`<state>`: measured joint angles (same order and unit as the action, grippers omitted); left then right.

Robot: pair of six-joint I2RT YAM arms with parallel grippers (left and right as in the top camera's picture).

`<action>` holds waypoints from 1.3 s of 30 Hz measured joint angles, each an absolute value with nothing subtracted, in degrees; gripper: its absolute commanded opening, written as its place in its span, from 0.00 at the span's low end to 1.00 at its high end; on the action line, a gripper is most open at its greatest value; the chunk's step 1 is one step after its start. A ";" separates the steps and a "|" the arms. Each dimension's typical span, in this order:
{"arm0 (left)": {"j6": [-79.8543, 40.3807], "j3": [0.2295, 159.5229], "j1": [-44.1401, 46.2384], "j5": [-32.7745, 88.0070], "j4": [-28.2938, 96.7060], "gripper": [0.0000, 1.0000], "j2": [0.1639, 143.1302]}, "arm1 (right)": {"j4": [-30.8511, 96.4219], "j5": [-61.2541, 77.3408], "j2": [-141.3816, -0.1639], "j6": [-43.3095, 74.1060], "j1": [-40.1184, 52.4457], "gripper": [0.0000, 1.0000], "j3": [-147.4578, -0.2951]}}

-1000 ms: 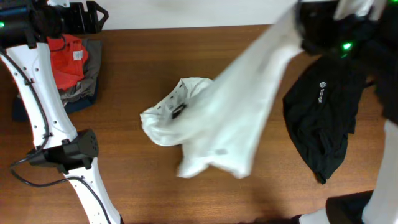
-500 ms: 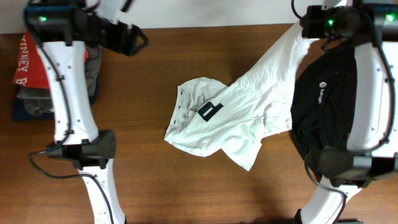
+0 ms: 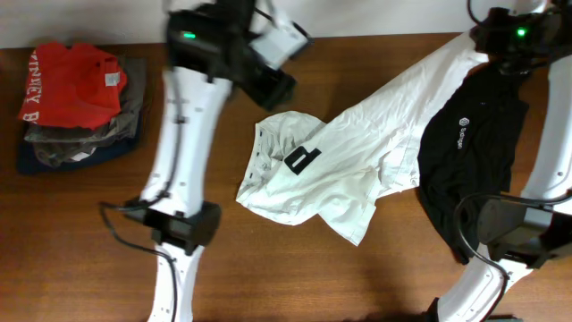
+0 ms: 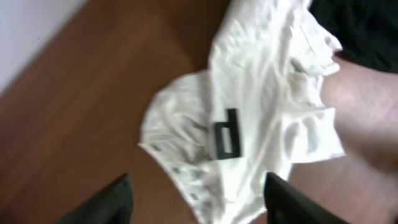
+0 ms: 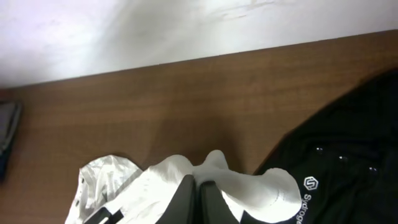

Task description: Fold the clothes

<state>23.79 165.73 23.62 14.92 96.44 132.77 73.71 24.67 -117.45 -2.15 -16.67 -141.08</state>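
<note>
The white T-shirt (image 3: pixel 340 170) lies crumpled at the table's middle, one black letter showing, and stretches up to the far right. My right gripper (image 3: pixel 487 45) is shut on its raised end, the cloth pinched between the fingers in the right wrist view (image 5: pixel 200 186). The black top (image 3: pixel 469 170) with a small white logo lies at the right, partly under the white shirt; it also shows in the right wrist view (image 5: pixel 348 180). My left gripper (image 3: pixel 279 82) is open and empty above the shirt's left part (image 4: pixel 249 118), its fingers (image 4: pixel 112 202) wide apart.
A stack of folded red, grey and navy garments (image 3: pixel 76 107) sits at the far left. Both arm bases stand near the front edge, left (image 3: pixel 179 228) and right (image 3: pixel 509 233). A pale wall runs behind the table's far edge.
My left arm has swung from the far left to above the white shirt's left part. My right gripper has pulled the shirt's end a little farther right, stretching it.
</note>
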 measured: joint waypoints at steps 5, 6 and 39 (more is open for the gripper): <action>19.09 155.52 31.44 11.73 96.42 0.66 132.77 | 73.69 26.52 -117.60 -2.15 -18.63 0.04 -141.08; 18.55 152.97 32.93 11.27 96.38 0.65 132.77 | 73.69 26.70 -117.62 -2.13 -18.72 0.04 -141.05; -14.15 117.82 56.23 -3.18 65.10 0.53 134.10 | 73.69 27.75 -119.28 -2.11 -18.92 0.04 -140.33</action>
